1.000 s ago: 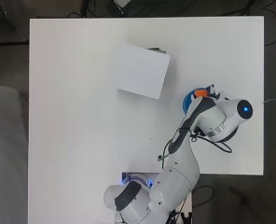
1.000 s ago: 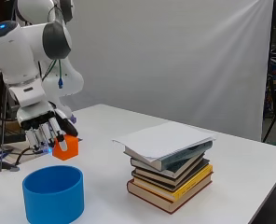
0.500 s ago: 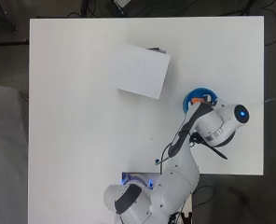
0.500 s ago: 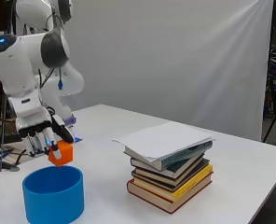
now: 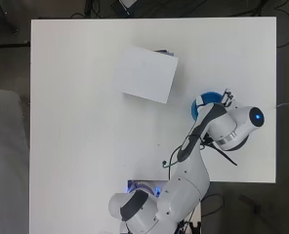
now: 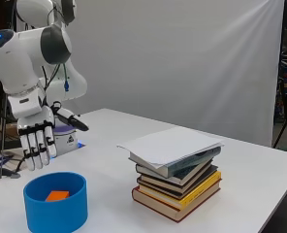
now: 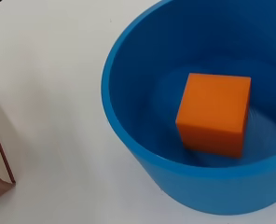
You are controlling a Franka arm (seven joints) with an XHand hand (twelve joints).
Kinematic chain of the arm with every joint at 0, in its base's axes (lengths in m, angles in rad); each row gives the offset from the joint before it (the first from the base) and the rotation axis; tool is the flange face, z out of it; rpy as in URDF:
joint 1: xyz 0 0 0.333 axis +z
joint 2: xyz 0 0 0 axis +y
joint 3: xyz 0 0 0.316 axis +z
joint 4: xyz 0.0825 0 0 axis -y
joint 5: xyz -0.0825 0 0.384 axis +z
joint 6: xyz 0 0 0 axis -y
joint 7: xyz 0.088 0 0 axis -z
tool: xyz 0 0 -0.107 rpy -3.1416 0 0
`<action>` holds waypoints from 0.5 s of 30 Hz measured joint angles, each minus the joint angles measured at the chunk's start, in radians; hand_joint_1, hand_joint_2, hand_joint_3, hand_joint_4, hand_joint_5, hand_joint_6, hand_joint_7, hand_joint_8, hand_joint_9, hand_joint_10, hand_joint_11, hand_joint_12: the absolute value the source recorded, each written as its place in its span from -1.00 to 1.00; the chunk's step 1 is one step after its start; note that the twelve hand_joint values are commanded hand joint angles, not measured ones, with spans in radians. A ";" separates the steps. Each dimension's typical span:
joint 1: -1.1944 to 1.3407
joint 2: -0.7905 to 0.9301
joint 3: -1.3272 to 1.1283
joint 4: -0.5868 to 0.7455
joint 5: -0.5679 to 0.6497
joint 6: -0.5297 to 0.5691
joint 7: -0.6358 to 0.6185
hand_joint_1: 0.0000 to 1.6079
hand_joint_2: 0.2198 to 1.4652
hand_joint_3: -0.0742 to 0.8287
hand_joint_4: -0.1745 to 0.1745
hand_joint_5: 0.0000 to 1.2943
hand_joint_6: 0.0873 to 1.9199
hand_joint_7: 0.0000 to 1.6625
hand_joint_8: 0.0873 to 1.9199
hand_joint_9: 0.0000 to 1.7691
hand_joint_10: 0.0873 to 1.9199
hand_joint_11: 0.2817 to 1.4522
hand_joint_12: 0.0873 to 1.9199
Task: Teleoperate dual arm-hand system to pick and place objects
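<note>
The orange block (image 7: 215, 114) is seen lying inside the blue bowl (image 6: 55, 203) on the white bench (image 5: 76, 122). The robot hand (image 6: 36, 141) is held above the bowl with fingers straight and nothing in it. A stack of books (image 6: 177, 177) is placed nearby.

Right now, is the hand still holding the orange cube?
No, the orange cube lies inside the blue bowl, and the hand hangs above with straight fingers.
</note>
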State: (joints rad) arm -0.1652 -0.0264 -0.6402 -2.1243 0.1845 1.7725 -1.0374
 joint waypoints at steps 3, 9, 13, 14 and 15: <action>0.031 -0.005 -0.005 0.011 -0.010 0.001 -0.003 -1.00 0.08 -0.82 0.11 -0.89 -1.00 -0.69 -1.00 -0.58 -1.00 -0.81 -1.00; 0.027 -0.117 0.055 0.061 -0.039 -0.014 0.015 -1.00 0.11 -0.81 0.03 -0.84 -1.00 -0.67 -1.00 -0.56 -1.00 -0.80 -1.00; 0.030 -0.111 0.103 0.163 -0.093 -0.046 0.048 -1.00 0.16 -0.82 0.11 -0.77 -1.00 -0.69 -1.00 -0.56 -1.00 -0.80 -1.00; 0.031 -0.107 0.124 0.182 -0.111 -0.057 0.059 -1.00 0.17 -0.82 0.14 -0.76 -1.00 -0.70 -1.00 -0.56 -1.00 -0.80 -1.00; 0.032 -0.106 0.149 0.196 -0.128 -0.071 0.071 -1.00 0.18 -0.81 0.17 -0.75 -1.00 -0.70 -1.00 -0.56 -1.00 -0.80 -1.00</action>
State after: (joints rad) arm -0.1334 -0.1325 -0.4908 -1.9282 0.0568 1.7018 -0.9664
